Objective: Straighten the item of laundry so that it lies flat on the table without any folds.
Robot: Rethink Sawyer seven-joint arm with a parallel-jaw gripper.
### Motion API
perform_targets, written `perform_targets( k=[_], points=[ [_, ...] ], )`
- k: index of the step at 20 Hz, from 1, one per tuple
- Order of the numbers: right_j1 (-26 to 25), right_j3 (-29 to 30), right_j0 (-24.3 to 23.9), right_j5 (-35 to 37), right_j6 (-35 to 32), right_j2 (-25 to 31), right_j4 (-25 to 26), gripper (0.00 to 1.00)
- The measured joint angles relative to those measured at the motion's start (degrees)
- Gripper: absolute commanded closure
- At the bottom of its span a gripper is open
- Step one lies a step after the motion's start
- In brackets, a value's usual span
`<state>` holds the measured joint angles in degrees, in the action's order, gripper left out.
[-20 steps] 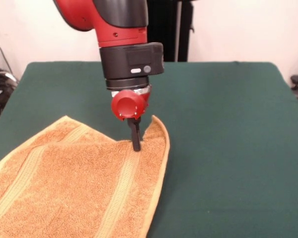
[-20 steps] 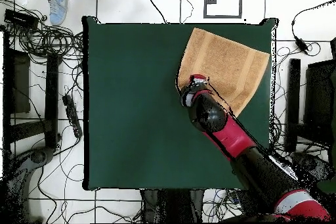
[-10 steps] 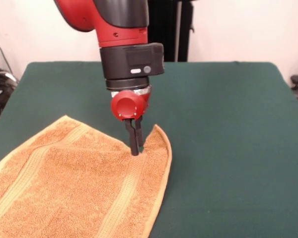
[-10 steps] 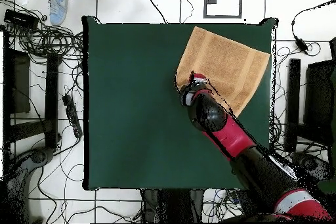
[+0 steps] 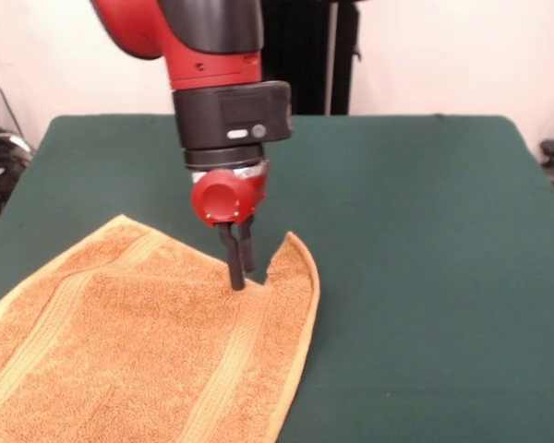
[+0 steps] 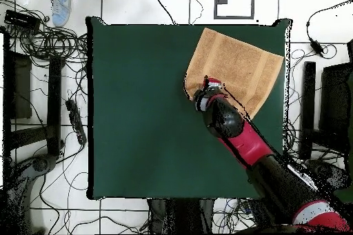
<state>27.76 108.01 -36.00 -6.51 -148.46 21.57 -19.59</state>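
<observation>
Towel (image 5: 157, 346) lying at one bench (image 5: 415, 277) corner, just inside the edges, its inner corner curled upward. Tool (image 5: 238, 268), fingers slightly apart and gripping nothing, stands on the cloth beside that raised corner, seemingly placed to flatten the fold.

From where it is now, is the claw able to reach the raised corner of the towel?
Probably yes. The claw stands low over the towel, and the raised corner is just beside it. Nothing lies between them; only bare table is around that corner.
</observation>
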Motion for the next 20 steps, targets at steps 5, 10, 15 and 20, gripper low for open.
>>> perform_targets(
  k=[5,10,15,20],
  points=[
    [-1.8,-7.1,-2.5,12.8,0.0,-3.4,3.8,0.0],
    [-2.5,-13.5,-5.2,23.4,0.0,-6.2,9.0,0.0],
    [-2.1,-20.2,-8.6,34.3,0.0,-8.8,15.1,0.0],
    [-1.7,-25.3,-10.3,43.6,0.0,-11.6,19.0,0.0]
  ],
)
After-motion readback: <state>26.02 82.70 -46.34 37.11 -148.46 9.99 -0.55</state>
